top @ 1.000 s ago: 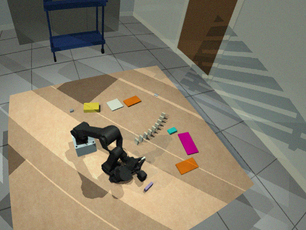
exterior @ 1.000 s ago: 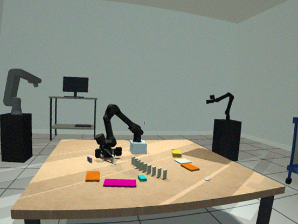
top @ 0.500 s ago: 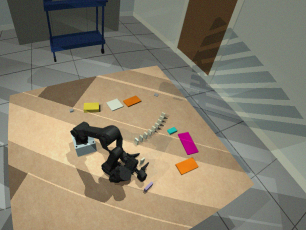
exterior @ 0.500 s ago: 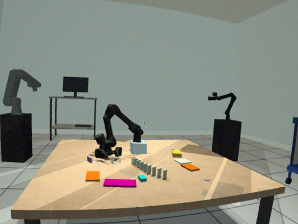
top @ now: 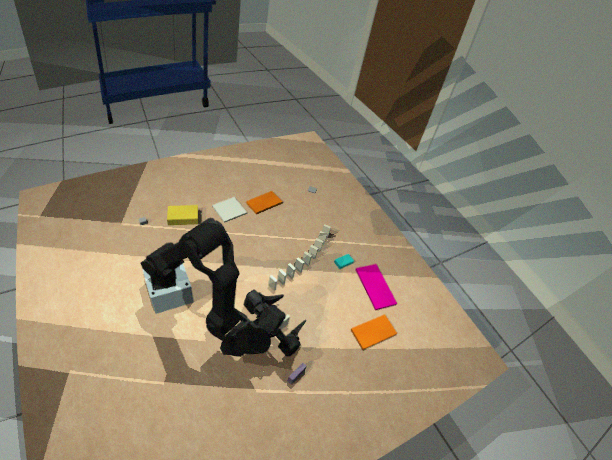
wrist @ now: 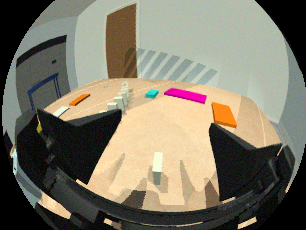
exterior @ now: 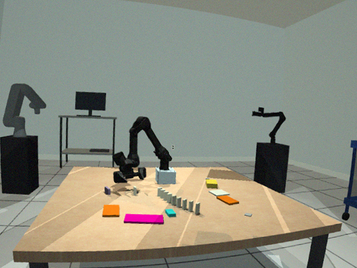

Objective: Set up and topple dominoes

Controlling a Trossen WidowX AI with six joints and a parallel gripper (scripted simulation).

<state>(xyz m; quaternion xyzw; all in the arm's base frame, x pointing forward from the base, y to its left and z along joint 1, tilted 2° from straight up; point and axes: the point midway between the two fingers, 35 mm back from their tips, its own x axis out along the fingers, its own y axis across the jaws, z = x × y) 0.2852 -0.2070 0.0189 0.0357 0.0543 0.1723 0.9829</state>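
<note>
A row of pale dominoes (top: 299,264) (exterior: 179,202) (wrist: 119,102) stands upright in a slanting line. A separate pale domino (top: 286,321) (exterior: 135,190) (wrist: 158,167) appears to stand upright, with a wide gap between it and the arm-side end of the row; the arm partly hides it in the top view. My gripper (top: 294,309) (exterior: 131,175) (wrist: 166,120) is wide open and empty. Its fingers are apart on either side of this domino in the wrist view, with no contact visible. A purple domino-sized block (top: 297,373) (exterior: 107,190) lies beyond the gripper, away from the row.
A teal block (top: 344,261) (exterior: 170,212) (wrist: 152,93) lies beside the row. A magenta plate (top: 376,286) (exterior: 144,218) and an orange plate (top: 374,331) (exterior: 111,210) lie farther out. A yellow block (top: 182,215), a white plate (top: 229,209) and another orange plate (top: 264,202) lie across the row.
</note>
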